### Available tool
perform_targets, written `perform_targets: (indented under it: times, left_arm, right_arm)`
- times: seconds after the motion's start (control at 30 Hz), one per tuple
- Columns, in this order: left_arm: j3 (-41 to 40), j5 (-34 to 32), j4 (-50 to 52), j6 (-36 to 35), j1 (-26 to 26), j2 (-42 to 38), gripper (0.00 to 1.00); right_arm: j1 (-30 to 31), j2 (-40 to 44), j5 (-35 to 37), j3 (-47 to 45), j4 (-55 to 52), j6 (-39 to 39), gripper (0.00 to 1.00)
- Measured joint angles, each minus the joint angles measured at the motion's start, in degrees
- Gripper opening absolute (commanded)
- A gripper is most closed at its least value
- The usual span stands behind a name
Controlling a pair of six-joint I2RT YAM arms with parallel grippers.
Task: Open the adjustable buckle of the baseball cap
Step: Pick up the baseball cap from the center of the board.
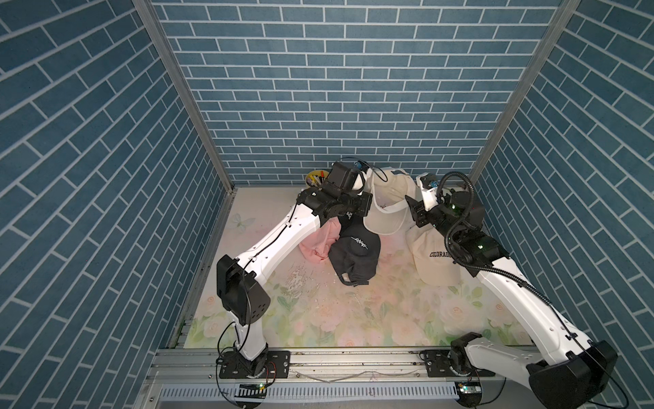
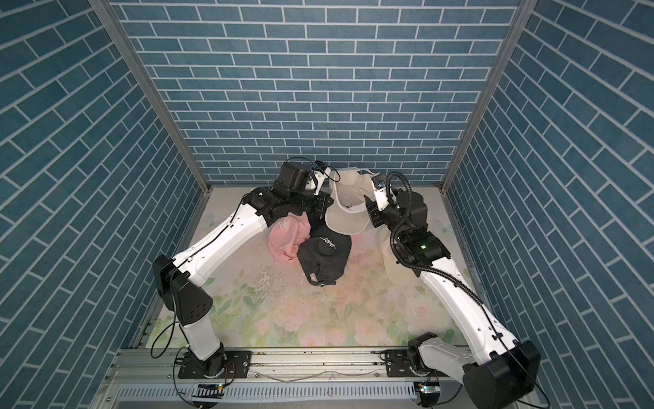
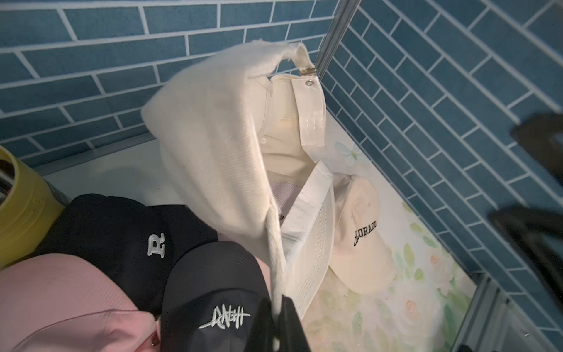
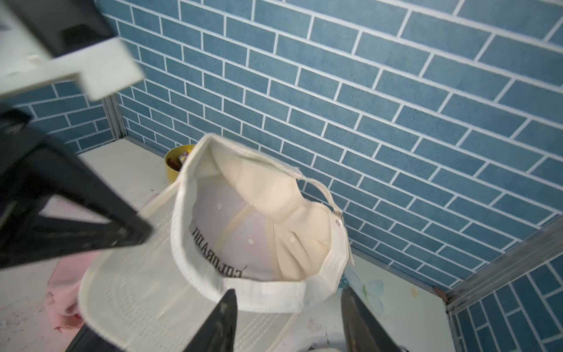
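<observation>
While aloft, opening upward, cream baseball cap (image 4: 292, 195), pale lining (image 4: 240, 234), metal buckle (image 3: 308, 70).

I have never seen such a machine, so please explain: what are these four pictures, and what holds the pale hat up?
Two robot arms stand at a flowered table. Two pictures look down from above; the other two come from cameras on the arms' wrists. The left gripper is shut on the edge of a cream cap, holding it up. The right gripper is open close by. On the table lie a pink cap, a black cap, a second cream cap and a yellow cup.
</observation>
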State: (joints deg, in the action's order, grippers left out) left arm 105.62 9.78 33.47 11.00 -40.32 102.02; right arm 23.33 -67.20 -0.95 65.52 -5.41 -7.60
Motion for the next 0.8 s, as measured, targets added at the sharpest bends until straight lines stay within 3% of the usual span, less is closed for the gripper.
perform_targets:
  times: [0.2, 0.43, 0.8]
  left_arm:
    - [-8.52, -5.31, -3.91, -7.82, -3.39, -5.86, 0.0]
    - [-15.04, -7.87, -10.64, -10.8, -3.08, -11.47, 0.0]
    - [-19.43, -6.88, -17.07, -11.47, -3.1, -14.23, 0.0]
  right_arm:
    - [-10.49, -5.99, -6.29, 0.42, -2.89, 10.03, 0.57]
    - [-20.87, -7.1, -19.12, -3.02, 0.61, 19.67, 0.55]
    - [-21.84, -12.52, -35.47, -10.99, 18.14, 32.85, 0.52]
